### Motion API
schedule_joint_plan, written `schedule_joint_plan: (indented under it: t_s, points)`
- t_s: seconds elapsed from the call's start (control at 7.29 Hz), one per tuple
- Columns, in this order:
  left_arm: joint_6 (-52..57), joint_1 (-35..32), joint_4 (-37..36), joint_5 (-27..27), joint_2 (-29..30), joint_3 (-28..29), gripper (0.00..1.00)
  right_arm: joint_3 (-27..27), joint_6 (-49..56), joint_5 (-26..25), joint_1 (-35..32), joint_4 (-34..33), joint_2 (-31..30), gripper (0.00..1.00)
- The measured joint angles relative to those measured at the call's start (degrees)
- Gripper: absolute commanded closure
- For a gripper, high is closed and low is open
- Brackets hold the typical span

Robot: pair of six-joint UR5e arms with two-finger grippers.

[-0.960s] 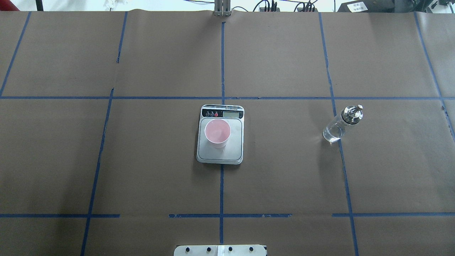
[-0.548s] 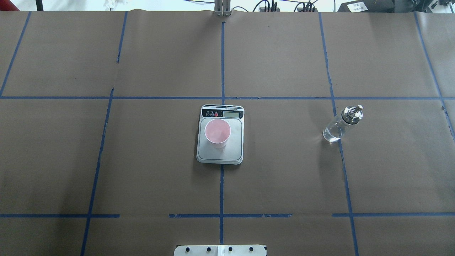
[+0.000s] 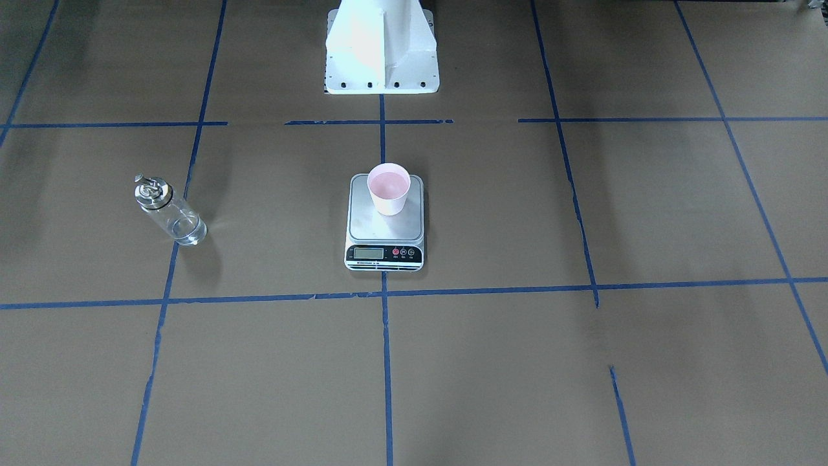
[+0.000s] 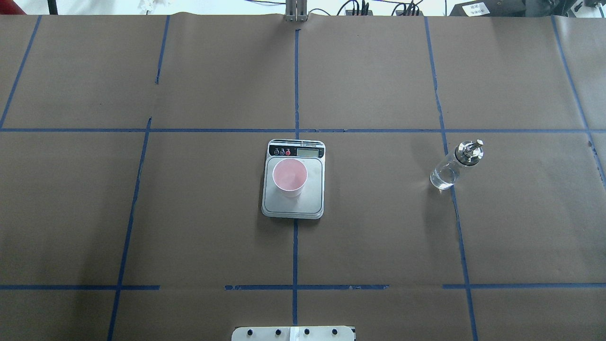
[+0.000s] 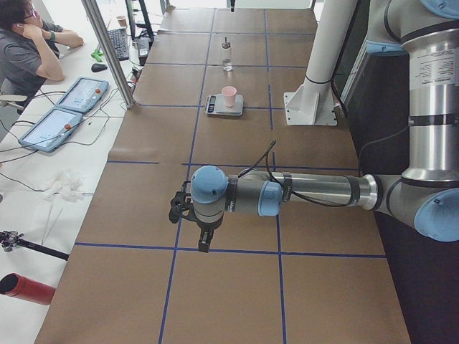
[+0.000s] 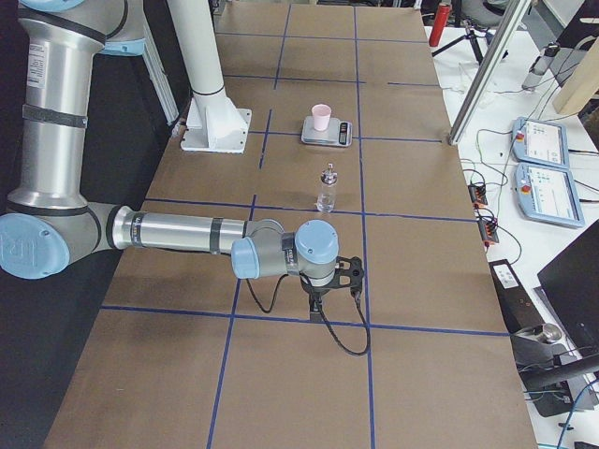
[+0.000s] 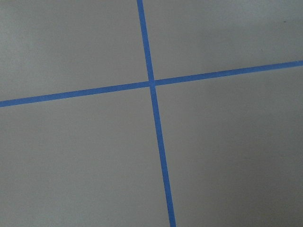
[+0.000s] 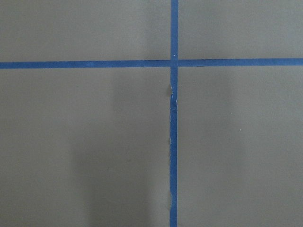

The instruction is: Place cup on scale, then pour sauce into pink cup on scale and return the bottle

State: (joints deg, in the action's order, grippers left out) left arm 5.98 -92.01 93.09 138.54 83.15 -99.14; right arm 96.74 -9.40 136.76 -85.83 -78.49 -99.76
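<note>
Bottle (image 4: 448, 170): clear glass, upright on the table (image 4: 189, 213), well apart from the scale (image 4: 293, 204) on the robot's right. We judge it stiff, slippery and breakable, best taken mid-body below the cap (image 4: 468, 151). Cup (image 4: 289, 176): light, crushable, standing on the scale. Left gripper (image 5: 204, 242) and right gripper (image 6: 316, 301): far from both; we cannot tell whether spread or closed.

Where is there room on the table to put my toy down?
Bare brown paper lies between the scale and the bottle, and all along the scale's other side. The scale itself is crowded: the cup sits on its platform.
</note>
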Motion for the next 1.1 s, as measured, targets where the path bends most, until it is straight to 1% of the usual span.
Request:
schedule_joint_plan:
  t_s: [1.1]
  points:
    - [0.0, 0.0, 0.0, -0.2, -0.1, 0.2, 0.00, -0.1, -0.2, -0.2, 0.9, 0.0, 0.0, 0.00]
